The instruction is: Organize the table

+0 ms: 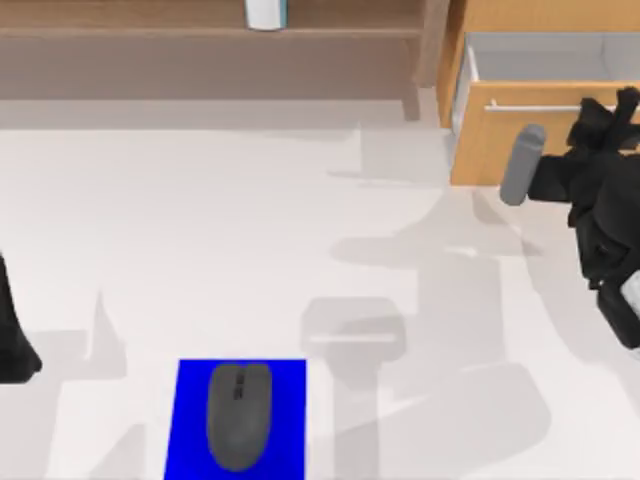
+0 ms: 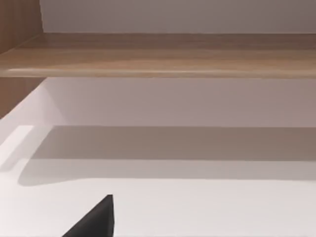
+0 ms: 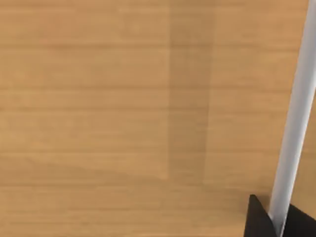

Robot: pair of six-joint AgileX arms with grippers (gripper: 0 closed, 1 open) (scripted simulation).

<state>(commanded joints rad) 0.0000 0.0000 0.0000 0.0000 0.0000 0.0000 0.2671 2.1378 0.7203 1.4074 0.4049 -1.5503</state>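
Your right gripper (image 1: 612, 112) sits at the table's (image 1: 200, 250) far right corner, fingers (image 3: 259, 222) clamped on the silver bar handle (image 3: 294, 133) of the light-wood drawer (image 1: 540, 130), which stands pulled open. Your left arm (image 1: 12, 330) is parked at the table's left edge; can't tell its finger state. Grey mouse (image 1: 238, 415) lies on the blue mat (image 1: 185, 420) at the near edge, left of centre.

Bright, even light; soft overlapping grey shadows on table (image 1: 200, 230); slight blur overall.
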